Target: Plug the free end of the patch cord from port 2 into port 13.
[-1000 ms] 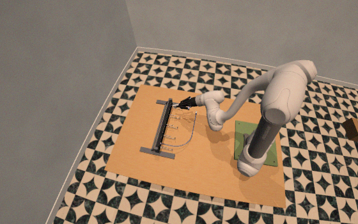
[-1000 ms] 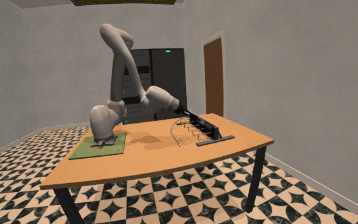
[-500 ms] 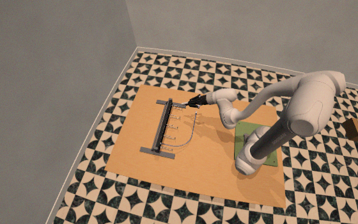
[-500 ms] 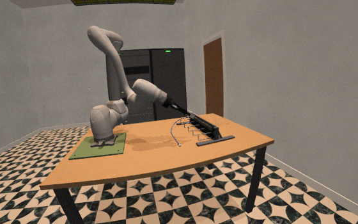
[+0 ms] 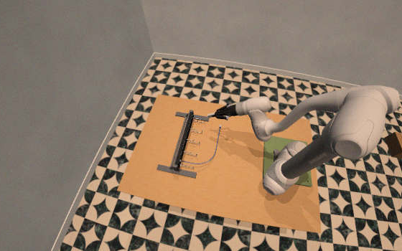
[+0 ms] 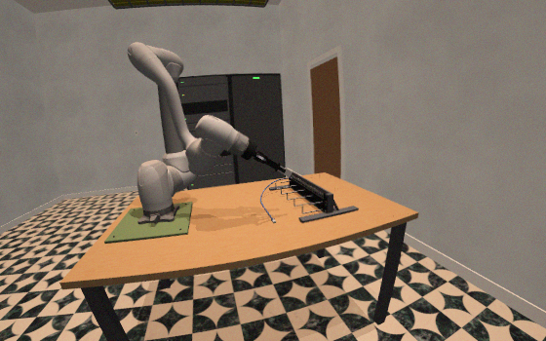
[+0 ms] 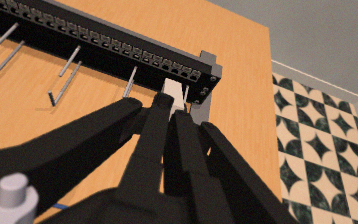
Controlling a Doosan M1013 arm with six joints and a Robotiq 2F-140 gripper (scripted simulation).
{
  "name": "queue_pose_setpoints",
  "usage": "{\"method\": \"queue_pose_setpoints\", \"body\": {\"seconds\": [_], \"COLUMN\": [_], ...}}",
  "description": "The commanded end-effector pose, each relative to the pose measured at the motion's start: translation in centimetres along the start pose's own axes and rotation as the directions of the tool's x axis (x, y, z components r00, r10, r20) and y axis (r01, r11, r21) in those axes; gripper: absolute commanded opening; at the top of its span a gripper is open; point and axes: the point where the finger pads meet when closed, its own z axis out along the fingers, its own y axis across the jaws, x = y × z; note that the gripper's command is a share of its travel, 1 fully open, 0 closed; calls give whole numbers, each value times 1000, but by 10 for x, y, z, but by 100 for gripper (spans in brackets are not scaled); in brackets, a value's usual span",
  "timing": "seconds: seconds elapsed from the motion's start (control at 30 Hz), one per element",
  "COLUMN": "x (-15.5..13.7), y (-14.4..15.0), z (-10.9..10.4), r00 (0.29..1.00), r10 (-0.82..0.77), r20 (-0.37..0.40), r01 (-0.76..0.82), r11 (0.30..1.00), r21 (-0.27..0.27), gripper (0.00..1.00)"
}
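Note:
The black rack stands on the table, its port row facing the arm. The blue patch cord runs in a curve from near the rack's low-numbered end. Its free plug lies on the table in front of the rack, away from the fingers. My gripper is shut and holds nothing. Its pale fingertips are in front of the rack's high-numbered end, just below the port row in the wrist view. Contact with the rack cannot be told. Port numbers are not readable.
Several thin metal cable hooks stick out from the rack's front. Flat feet carry its ends. The arm's base is on a green plate. The table's edge lies beyond the rack's high-numbered end.

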Motion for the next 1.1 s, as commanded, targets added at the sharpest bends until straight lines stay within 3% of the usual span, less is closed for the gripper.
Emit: {"method": "queue_pose_setpoints", "body": {"seconds": [0.0,0.17,0.23,0.33,0.57,0.73,0.8,0.87,1.07], "x": [2,6,6,5,-3,-15,-15,-26,-41], "y": [11,45,45,73,111,133,133,143,151], "z": [2,9,9,12,15,15,15,14,12], "r00": [999,985,985,956,876,784,784,706,593], "r10": [-40,-168,-168,-271,-410,-494,-494,-545,-605], "r20": [5,46,46,112,255,375,375,452,531], "r01": [40,172,172,288,464,584,584,656,726], "r11": [999,978,978,942,861,791,791,744,688], "r21": [-29,-117,-117,-175,-210,-179,-179,-126,-27], "gripper": [0,0,0,0,0,0,0,0,0]}}
